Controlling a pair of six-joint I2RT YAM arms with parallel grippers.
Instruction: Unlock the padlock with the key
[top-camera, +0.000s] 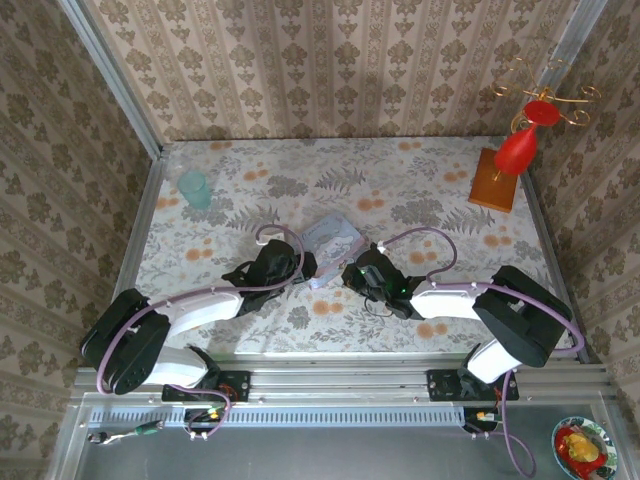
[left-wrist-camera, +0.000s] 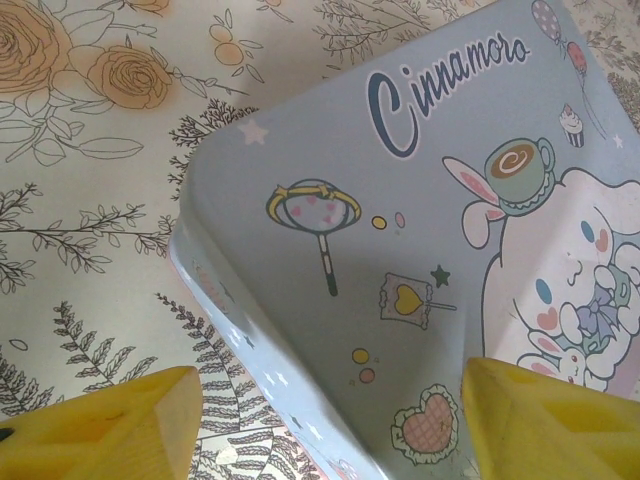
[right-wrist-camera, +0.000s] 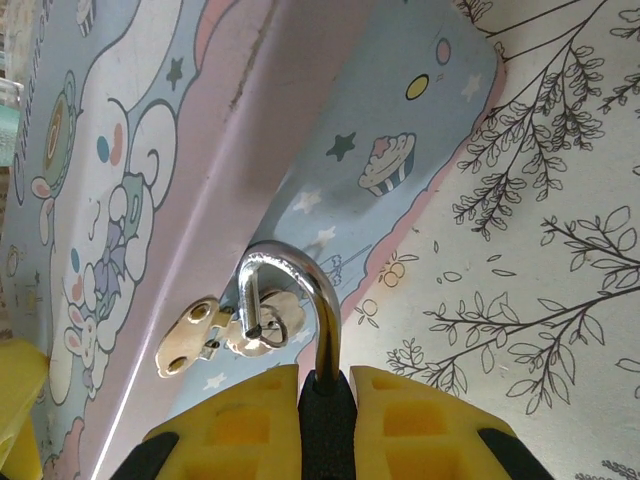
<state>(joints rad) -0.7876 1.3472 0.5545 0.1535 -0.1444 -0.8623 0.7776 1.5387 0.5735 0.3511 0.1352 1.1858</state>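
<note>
While the desk (top-camera: 420, 190) carries the blue tin (left-wrist-camera: 330, 200) loose, it could skid — left fingers (left-wrist-camera: 110, 425) sit apart astride its corner, gripping nothing. Right fingers (right-wrist-camera: 235, 425) are clamped on the padlock (right-wrist-camera: 326, 420) at the tin's edge, shackle (right-wrist-camera: 300, 272) open and out of its latch — a tug probably moves only the padlock.

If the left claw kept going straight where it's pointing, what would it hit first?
Most likely the pale blue tin: its near edge sits just ahead, within the spread of the open left claw. Exact depth is hard to judge.
</note>
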